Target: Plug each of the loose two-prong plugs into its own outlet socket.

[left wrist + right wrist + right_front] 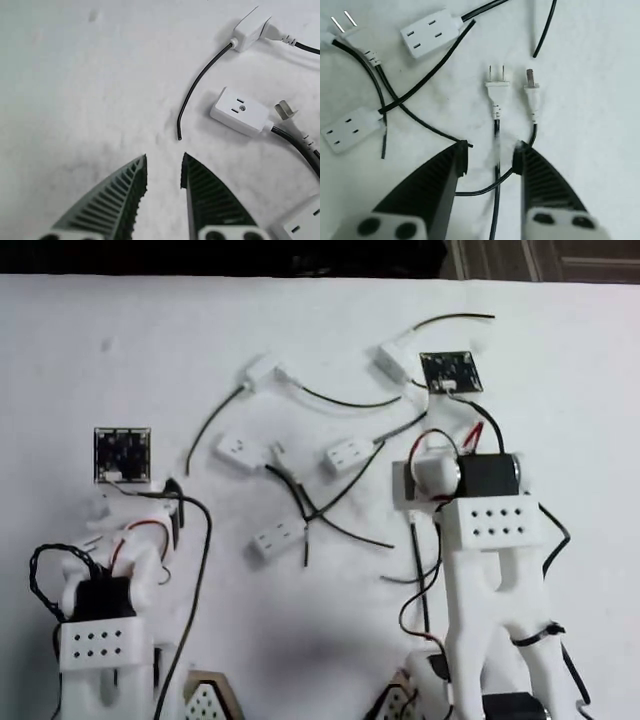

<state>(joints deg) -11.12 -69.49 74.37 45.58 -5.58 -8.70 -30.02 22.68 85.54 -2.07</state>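
Perhaps five outlet sockets (349,454) amid tangled black cords (303,502).

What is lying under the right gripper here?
Beneath the open right gripper, two black cords cross on the white table, running from a flat plug and a side-turned plug just ahead. Where they continue below its fingers and body is covered.

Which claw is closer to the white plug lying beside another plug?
Right. The right gripper sits behind the white two-prong plug, its black cord between the fingers; the left gripper faces a white outlet socket elsewhere.
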